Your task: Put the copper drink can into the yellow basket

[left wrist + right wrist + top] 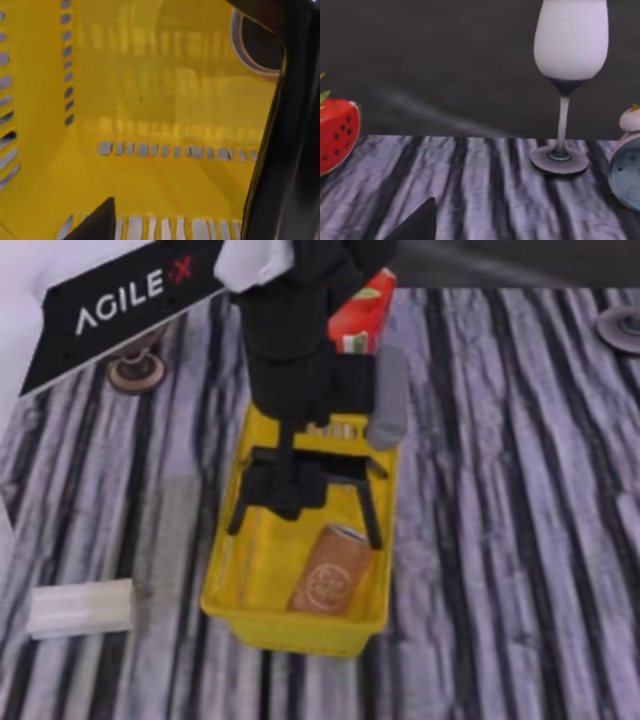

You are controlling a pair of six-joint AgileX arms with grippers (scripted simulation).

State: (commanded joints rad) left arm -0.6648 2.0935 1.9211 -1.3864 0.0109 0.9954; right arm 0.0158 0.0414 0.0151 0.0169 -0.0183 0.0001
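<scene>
- The small copper-orange cylindrical drink can (330,570) with a pale round emblem is seen lying on its side inside the large bright yellow slotted plastic basket (225,585), below and just beside the left gripper (300,490), apart from its fingers
- The left gripper is held over the basket's interior with fingers spread and nothing between them; the can is judged released
- In the left wrist view the can's dark rimmed end (257,45) is glimpsed past a black finger (290,165); the basket wall (150,100) fills the view
- The right arm is parked off at the table's right; whether its gripper is closed cannot be told from the pictures
- Risk: on withdrawal the black folding handles (360,490), close around the gripper, could be snagged and the light basket dragged or tipped
- Risk: the smooth round can could be rolled across the slick basket floor if nudged
- Materials: glossy rigid plastic basket, thin metal can, streaked grey wood-grain table (520,540)
- A red watermelon-patterned pot (365,315) stands just beyond the basket, behind the arm
</scene>
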